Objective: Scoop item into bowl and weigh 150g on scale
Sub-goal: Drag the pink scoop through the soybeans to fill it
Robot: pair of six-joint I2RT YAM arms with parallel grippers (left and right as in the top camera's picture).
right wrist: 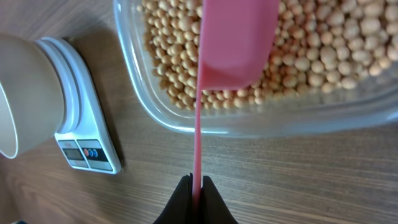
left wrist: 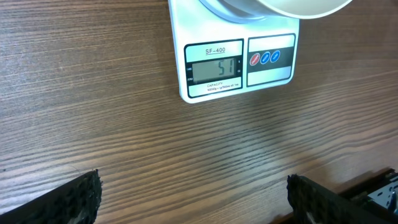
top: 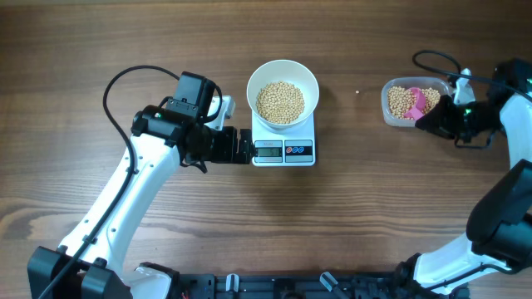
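Tan beans (right wrist: 311,56) beyond right pincer (right wrist: 198,183) | pink scoop (right wrist: 236,43) clamped, over beans

1. The overhead camera hangs high above the table (top: 349,224) and looks straight down on everything from far off.
2. My left wrist camera sits above my left gripper (left wrist: 196,196) and looks steeply down at the wood, with the scale (left wrist: 236,62) close ahead.
3. My right wrist camera looks past my right gripper (right wrist: 198,196) along the pink scoop (right wrist: 236,43) into the tub (right wrist: 249,121), very near.
4. All three views share the scale and the bowl (top: 283,83).
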